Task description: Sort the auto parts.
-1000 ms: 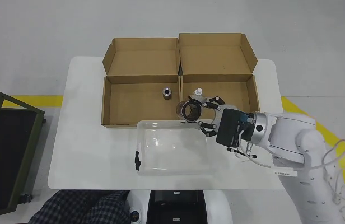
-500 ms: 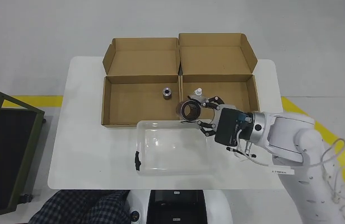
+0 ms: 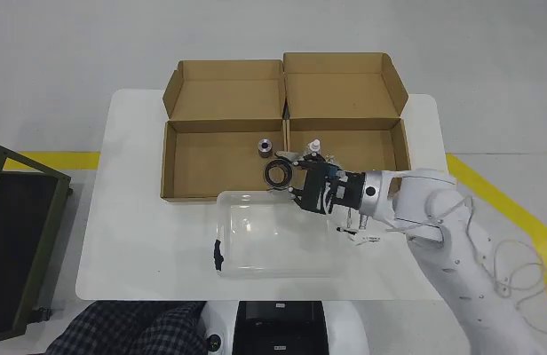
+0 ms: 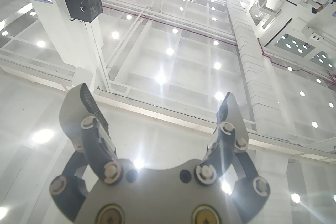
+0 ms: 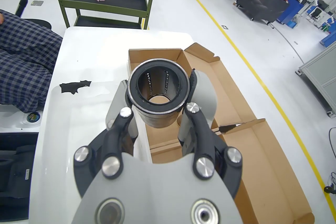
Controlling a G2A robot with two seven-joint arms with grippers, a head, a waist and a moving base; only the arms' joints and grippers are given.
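My right gripper [image 3: 288, 174] is shut on a dark cylindrical bearing sleeve [image 3: 276, 173] with a hollow bore [image 5: 158, 89]. It holds the sleeve over the near right corner of the left cardboard box [image 3: 202, 164]. A small grey metal bushing [image 3: 263, 147] lies inside that left box. A small white part [image 3: 315, 145] rests in the right cardboard box [image 3: 380, 146]. A clear plastic bin [image 3: 265, 240] sits in front of the boxes, below the arm. My left gripper [image 4: 157, 107] points up at the ceiling, open and holding nothing.
The two boxes stand side by side at the back of the white table [image 3: 131, 222] with their lids folded back. A green cart [image 3: 16, 240] stands off the table's left side. A person in checked trousers [image 3: 122, 328] sits at the near edge.
My right gripper has carried the bearing sleeve leftward, from over the divider between the boxes to over the left box's near right corner.
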